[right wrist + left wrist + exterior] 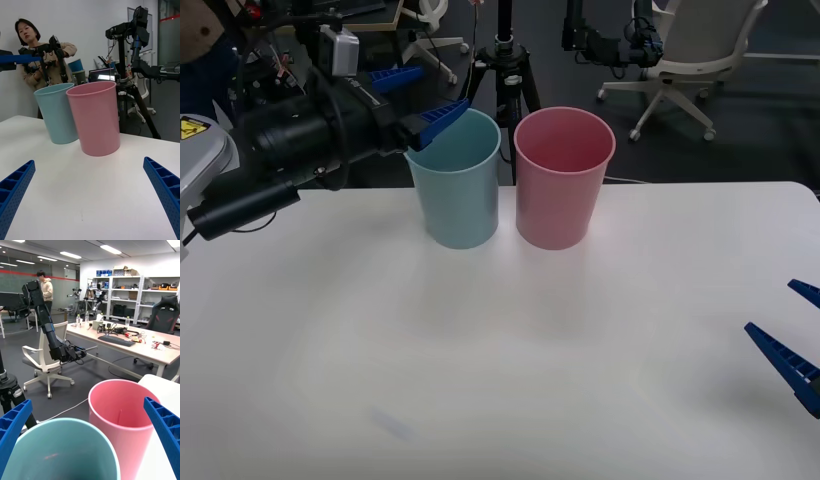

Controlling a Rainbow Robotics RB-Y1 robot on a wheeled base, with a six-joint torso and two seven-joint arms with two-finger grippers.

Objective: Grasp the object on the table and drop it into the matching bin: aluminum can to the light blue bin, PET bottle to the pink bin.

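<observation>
Left gripper (425, 95), blue ribbed fingers (13, 423) spread wide, holding nothing; poised just above the rim of the light blue bin (455, 200).

Beyond the jaws: pink bin (560, 200) just beside the blue one, both upright at the far side of the white table (480, 380). Right gripper (770, 307) well above the table's right edge, likewise open and empty, well apart from both bins. Aluminum can: location cannot be told; only a faint reddish smudge low inside the blue bin, too unclear to name. Handling, as judged: light, thin-walled, easily dented, smooth and somewhat slippery. Best taken across the middle of the body, ribbed pads on opposite sides, squeeze kept moderate.
</observation>
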